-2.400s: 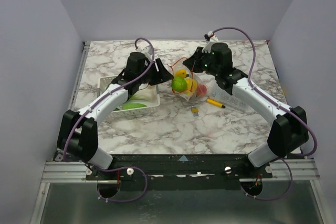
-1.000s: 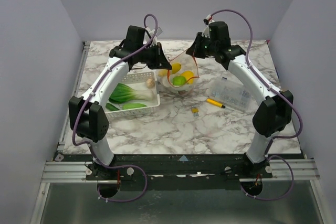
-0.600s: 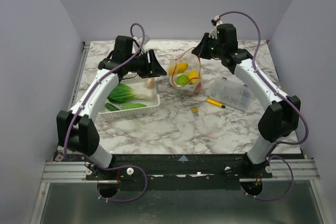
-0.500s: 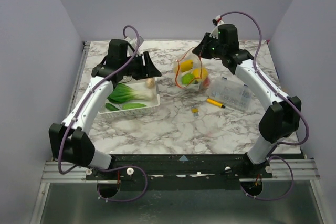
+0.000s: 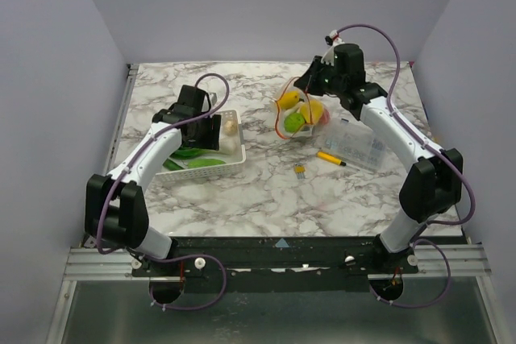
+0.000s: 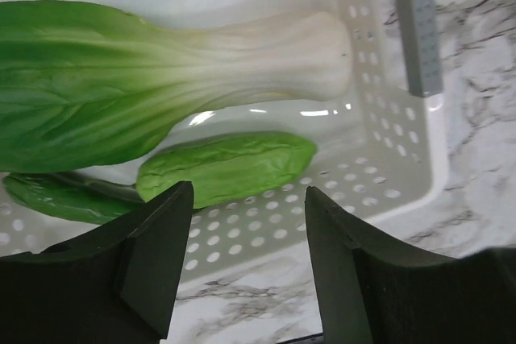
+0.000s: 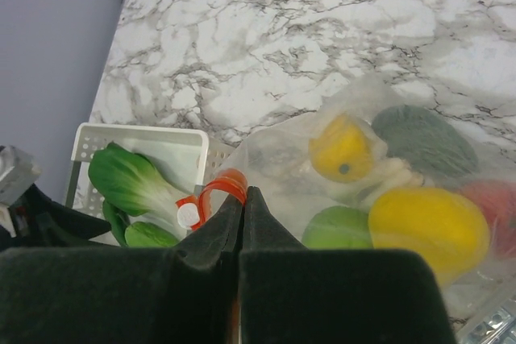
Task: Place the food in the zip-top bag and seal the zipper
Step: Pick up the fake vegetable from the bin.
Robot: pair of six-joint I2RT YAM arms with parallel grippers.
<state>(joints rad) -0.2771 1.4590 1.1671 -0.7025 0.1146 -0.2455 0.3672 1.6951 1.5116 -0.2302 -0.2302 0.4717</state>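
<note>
Food (image 7: 426, 230) lies in two places. Several pieces sit inside the clear bag (image 5: 305, 118), on the far half of the tabletop (image 5: 266, 199), right of the white basket (image 5: 218, 172) and just beside the clear box (image 5: 359, 144). Two yellow pieces, a light green one (image 7: 334, 230), a dark green one (image 7: 423, 138) and a red one (image 7: 493, 203) show through the plastic. The right tool (image 7: 242, 215) has its fingers pressed together on the orange-red zipper (image 7: 219, 189) at the bag's mouth, holding that edge up. Whether the bag's bottom rests on the tabletop cannot be told.

The other pieces are in the basket: a bok choy (image 6: 161, 78), a pale green leaf-shaped piece (image 6: 226, 168) just beside it, a darker green piece (image 6: 56, 195) partly covered, and a small beige piece (image 5: 230, 126) at the far right corner. The left tool (image 6: 250, 199) hangs over the basket with its fingers partly open and nothing between them. A yellow marker (image 5: 330, 158) lies on the tabletop near the box.
</note>
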